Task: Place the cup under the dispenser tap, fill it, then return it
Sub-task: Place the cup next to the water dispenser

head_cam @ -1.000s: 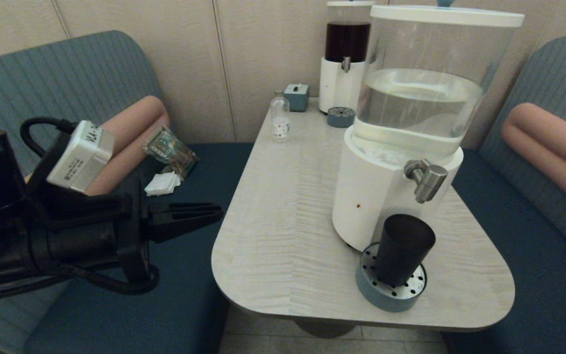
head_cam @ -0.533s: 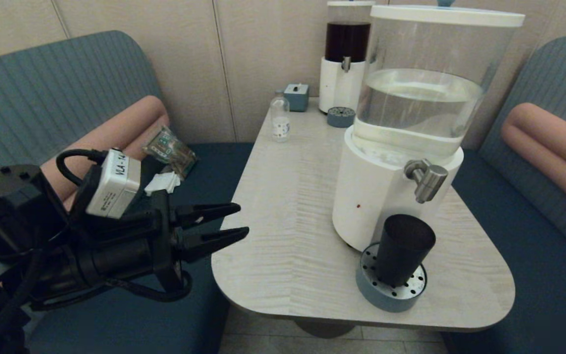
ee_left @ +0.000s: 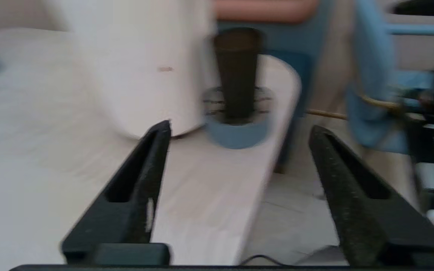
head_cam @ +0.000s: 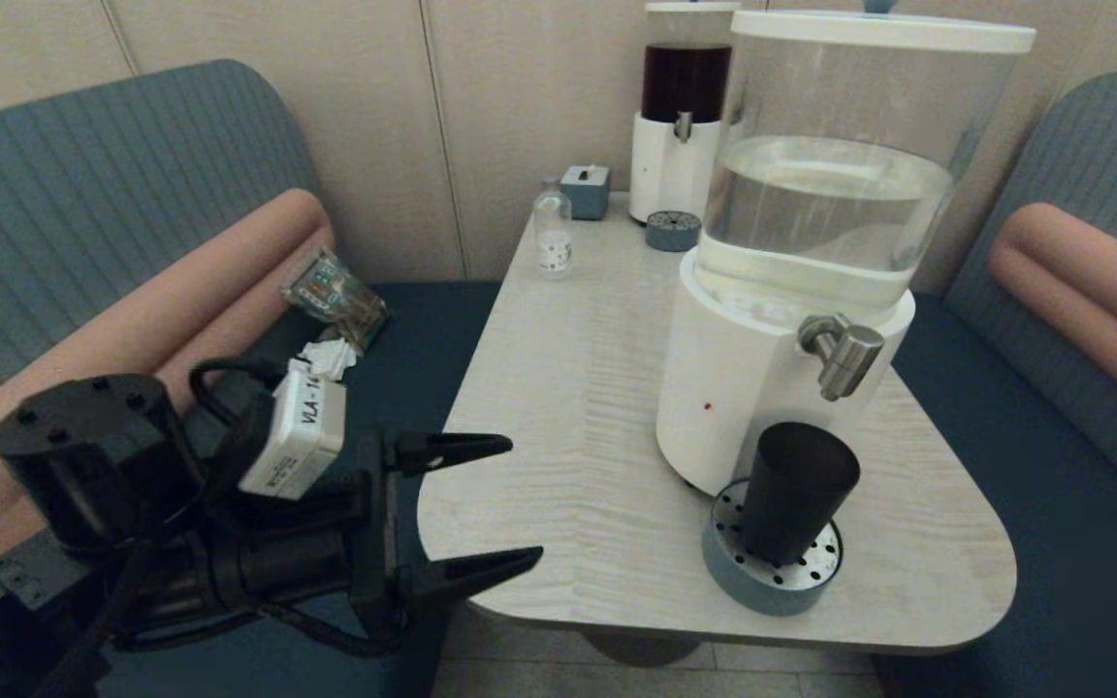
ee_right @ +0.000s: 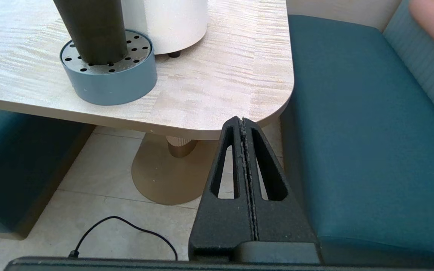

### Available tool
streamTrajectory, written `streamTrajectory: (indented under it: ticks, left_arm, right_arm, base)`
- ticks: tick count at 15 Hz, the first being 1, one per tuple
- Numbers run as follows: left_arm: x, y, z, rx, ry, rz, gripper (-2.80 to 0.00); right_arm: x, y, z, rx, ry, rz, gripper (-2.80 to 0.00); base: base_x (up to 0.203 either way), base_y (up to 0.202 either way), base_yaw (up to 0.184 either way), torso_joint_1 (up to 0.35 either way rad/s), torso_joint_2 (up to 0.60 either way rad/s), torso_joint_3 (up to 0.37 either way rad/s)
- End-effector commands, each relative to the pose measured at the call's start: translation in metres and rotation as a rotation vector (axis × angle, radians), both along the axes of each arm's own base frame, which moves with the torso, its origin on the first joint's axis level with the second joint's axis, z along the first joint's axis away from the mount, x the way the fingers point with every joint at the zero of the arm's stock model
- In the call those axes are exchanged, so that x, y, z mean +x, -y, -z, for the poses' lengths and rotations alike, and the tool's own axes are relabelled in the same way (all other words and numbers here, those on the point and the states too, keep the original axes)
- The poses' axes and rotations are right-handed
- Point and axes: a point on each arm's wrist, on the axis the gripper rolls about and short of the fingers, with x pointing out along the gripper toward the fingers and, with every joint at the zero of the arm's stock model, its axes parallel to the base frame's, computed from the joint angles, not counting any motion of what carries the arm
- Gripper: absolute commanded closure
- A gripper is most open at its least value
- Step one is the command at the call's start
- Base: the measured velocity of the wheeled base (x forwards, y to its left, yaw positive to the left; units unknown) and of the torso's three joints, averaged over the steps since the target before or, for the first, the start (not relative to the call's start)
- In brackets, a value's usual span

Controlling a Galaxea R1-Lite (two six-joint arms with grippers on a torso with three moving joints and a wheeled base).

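Left claw (head_cam: pixel 520 499) hangs released at the near left edge of the desk (head_cam: pixel 568 407), fingers spread wide, gripping nothing. Well ahead of it the cup (head_cam: pixel 796 494) stands upright on the drip tray (head_cam: pixel 762 582), below the dispenser tap (head_cam: pixel 842 354). Right claw (ee_right: pixel 242 124) sits clenched and empty off the desk corner.
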Motion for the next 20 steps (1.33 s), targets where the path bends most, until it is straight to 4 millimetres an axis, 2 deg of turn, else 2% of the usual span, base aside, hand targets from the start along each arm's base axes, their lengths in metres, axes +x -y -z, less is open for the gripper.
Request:
streamTrajectory:
  ticks: [1, 3, 10, 14, 16, 20]
  left_arm:
    - [0.002, 0.019, 0.020, 0.029, -0.061, 0.077, -2.80]
    - [0.011, 0.028, 0.029, 0.040, -0.085, 0.120, -2.80]
    - [0.061, 0.064, 0.051, 0.039, -0.091, 0.145, -2.80]
    - [0.072, 0.100, 0.063, 0.032, -0.124, 0.191, -2.80]
    - [0.082, 0.119, 0.076, 0.031, -0.139, 0.170, -2.80]
    - [0.093, 0.131, 0.086, 0.026, -0.152, 0.151, -2.80]
  right_arm:
    - [0.000, 0.000, 0.000, 0.002, 0.003, -0.001, 0.00]
    - [0.000, 0.000, 0.000, 0.002, 0.003, -0.001, 0.00]
    - [0.000, 0.000, 0.000, 0.000, 0.003, -0.001, 0.00]
    - [0.000, 0.000, 0.000, 0.002, 0.003, -0.001, 0.00]
    - [0.000, 0.000, 0.000, 0.002, 0.003, -0.001, 0.00]
    - [0.000, 0.000, 0.000, 0.002, 0.003, -0.001, 0.00]
  base:
    - [0.000, 0.000, 0.000, 0.000, 0.00, 0.000]
    - [0.000, 0.000, 0.000, 0.000, 0.00, 0.000]
    - [0.000, 0.000, 0.000, 0.000, 0.00, 0.000]
    - [0.000, 0.000, 0.000, 0.000, 0.00, 0.000]
    - [0.000, 0.000, 0.000, 0.000, 0.00, 0.000]
    - [0.000, 0.000, 0.000, 0.000, 0.00, 0.000]
